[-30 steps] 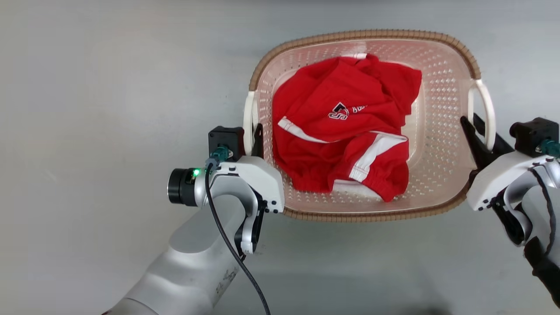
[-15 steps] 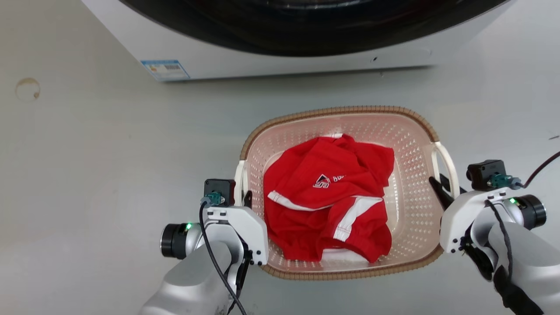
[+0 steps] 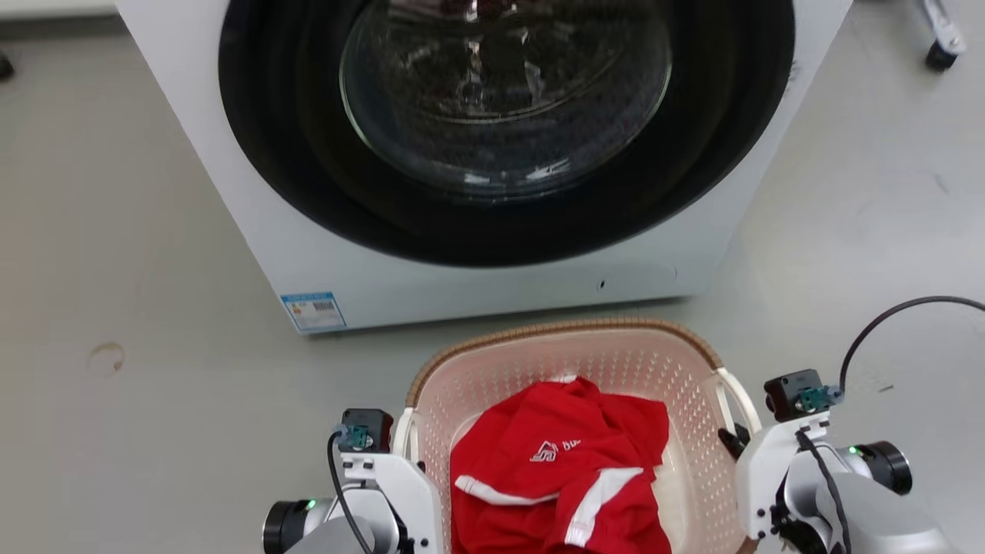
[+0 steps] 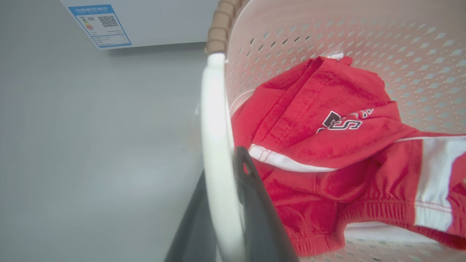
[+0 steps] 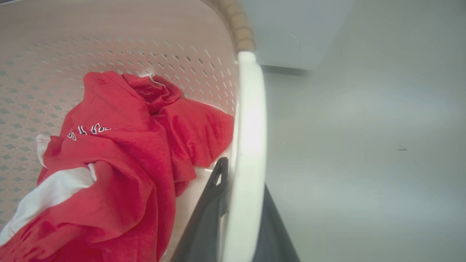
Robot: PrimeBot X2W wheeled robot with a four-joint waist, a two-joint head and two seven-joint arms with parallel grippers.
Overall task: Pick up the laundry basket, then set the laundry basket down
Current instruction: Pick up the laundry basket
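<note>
Close before the white front-loading washer, between both arms | pale pink perforated plastic laundry basket, brown woven-look rim, holds red-and-white garment | left gripper clamped on left white handle, a finger each side | right gripper clamped likewise on right white handle

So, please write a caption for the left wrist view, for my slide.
Left claw closed around the white handle of the laundry basket, red garment inside.
</note>
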